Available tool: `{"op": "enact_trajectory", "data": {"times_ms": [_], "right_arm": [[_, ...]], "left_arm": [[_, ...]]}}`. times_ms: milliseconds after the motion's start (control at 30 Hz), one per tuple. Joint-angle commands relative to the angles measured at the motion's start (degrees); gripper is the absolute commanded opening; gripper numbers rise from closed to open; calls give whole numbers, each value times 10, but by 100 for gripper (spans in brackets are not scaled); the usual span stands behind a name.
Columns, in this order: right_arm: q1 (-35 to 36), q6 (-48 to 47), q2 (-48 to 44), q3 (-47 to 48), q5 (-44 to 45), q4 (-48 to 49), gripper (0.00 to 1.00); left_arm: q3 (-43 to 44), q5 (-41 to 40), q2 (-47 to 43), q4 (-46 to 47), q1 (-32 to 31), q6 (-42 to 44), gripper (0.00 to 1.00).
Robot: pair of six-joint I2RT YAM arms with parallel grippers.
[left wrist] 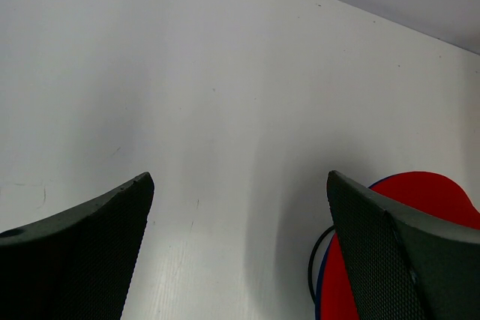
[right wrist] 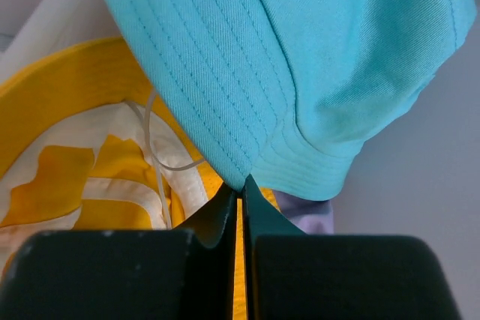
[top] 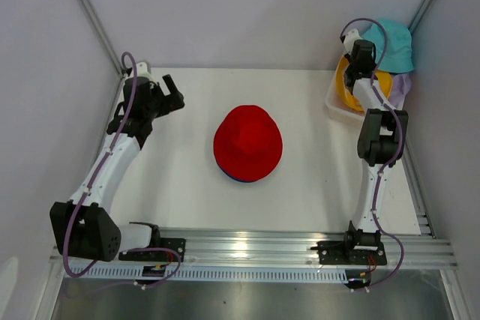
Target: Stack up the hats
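A red hat (top: 247, 142) lies crown up at the table's middle on a navy hat whose brim edge (top: 234, 177) peeks out below. My right gripper (top: 368, 53) is shut on the brim of the teal hat (top: 391, 45) and holds it above the white basket (top: 331, 103). In the right wrist view the gripper (right wrist: 240, 183) pinches the teal hat (right wrist: 300, 58) over the yellow hat (right wrist: 52, 177) and a lavender hat (right wrist: 307, 216). My left gripper (top: 174, 94) is open and empty, left of the red hat (left wrist: 442, 200). No orange hat shows.
The yellow hat (top: 346, 88) and lavender hat (top: 403, 84) sit in the basket at the back right corner, against the wall. A thin black wire (left wrist: 311, 267) curves beside the navy brim (left wrist: 321, 290). White walls enclose the table.
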Motion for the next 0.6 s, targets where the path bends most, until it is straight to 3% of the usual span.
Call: {"op": "enact_trajectory", "data": {"times_ms": [0, 167, 233, 400, 567], "right_arm": [[-2, 12, -80, 65, -29, -21, 0], [11, 12, -163, 93, -109, -84, 0], [23, -2, -209, 91, -159, -101, 0], [69, -49, -257, 89, -179, -92, 0], [116, -51, -271, 107, -204, -105, 0]], "left_arm": [[28, 13, -14, 16, 6, 6, 100], [75, 67, -3, 27, 6, 7, 100], [90, 124, 16, 23, 6, -5, 100], [162, 283, 66, 29, 0, -7, 100], [200, 353, 78, 38, -4, -3, 100]]}}
